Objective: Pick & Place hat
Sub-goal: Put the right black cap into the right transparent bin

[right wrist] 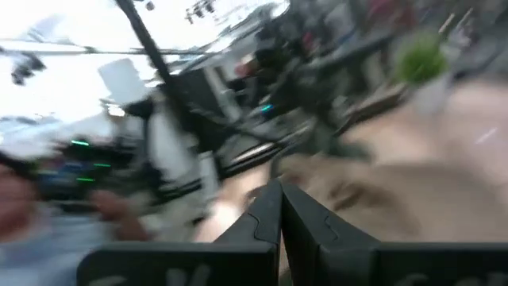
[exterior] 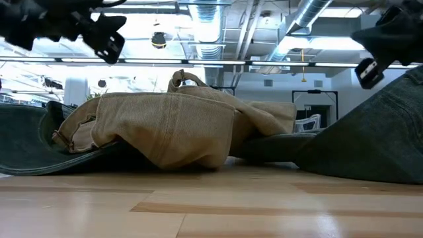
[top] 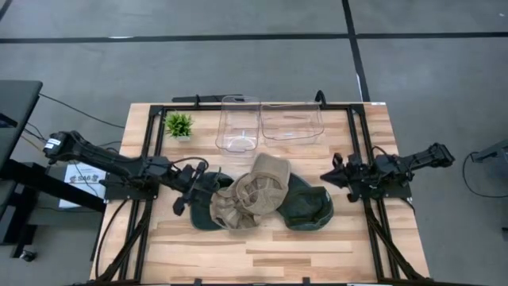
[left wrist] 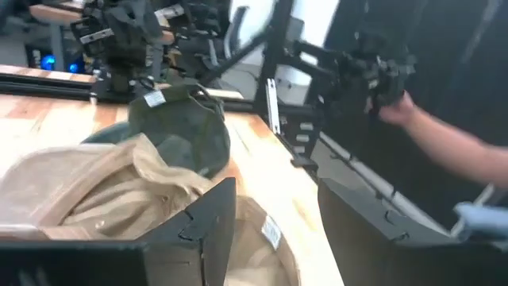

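1. On the wooden counter (top: 317, 254), near its middle, there is a pile of hats, and some parts of it are hard to read: the tan hat (top: 255, 196) lies over the others, so the dark green hat on the left (top: 205, 208) shows only in part.
2. In the low view the tan hat (exterior: 165, 125) fills the middle, and the dark green hat on the right (exterior: 377, 139) is cut off by the picture's edge; both arms appear there only as dark shapes at the top corners.
3. The right wrist view is strongly blurred, so almost nothing in it can be named except the arm's own fingers (right wrist: 266, 218).
4. The tan hat is of soft ribbed fabric, crumpled, with its inside partly turned up and a small white label (left wrist: 271, 232) visible in the left wrist view.
5. The dark green hat on the right (top: 308, 202) lies flat beside the tan one and touches it; in the left wrist view a white tag shows on it.
6. The left end effector (top: 193, 189) is stretched out above the counter from the left side and stands at the left edge of the pile with its fingers spread apart; nothing is seen between them.
7. The right end effector (top: 332, 175) is at the right of the pile, just beside the green hat, with its fingers pressed together and holding nothing.
8. Behind the hats, two clear plastic bins (top: 270, 121) and a small green plant (top: 178, 124) stand at the far side of the counter.
9. In the left wrist view a person's forearm (left wrist: 432, 143) shows beyond the counter.
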